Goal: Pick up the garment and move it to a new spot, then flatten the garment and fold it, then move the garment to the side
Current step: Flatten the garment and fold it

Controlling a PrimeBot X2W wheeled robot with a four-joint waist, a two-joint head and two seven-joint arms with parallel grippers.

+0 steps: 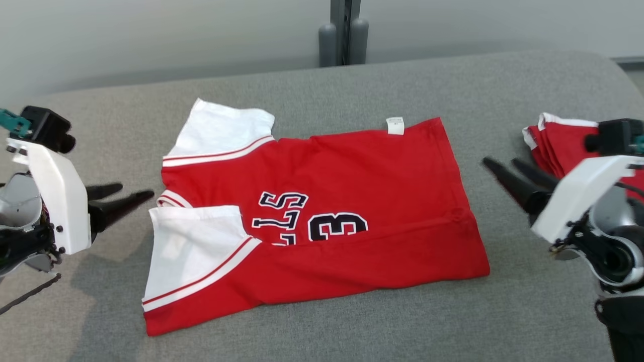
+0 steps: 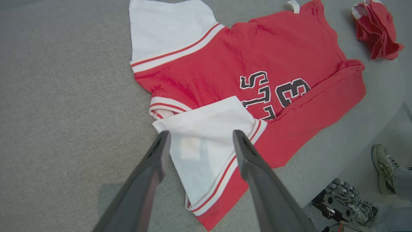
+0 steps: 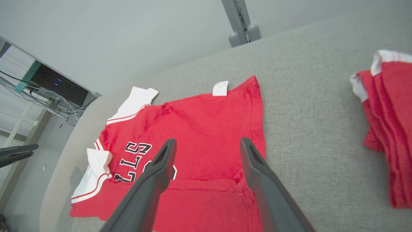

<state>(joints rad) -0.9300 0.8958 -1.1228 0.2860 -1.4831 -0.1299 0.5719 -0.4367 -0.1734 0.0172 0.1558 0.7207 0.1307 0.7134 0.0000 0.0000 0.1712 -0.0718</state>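
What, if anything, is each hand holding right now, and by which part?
Nothing is held. The left hand and the right hand are both open and empty, either side of the jersey, which lies on the grey surface.

We read black, white-edged letters "LLS" on the red garment [image 1: 392,191], lying sideways, with a large "3" beside them; a fold hides the rest. Its white tag [image 1: 395,125] bears print too small to read.
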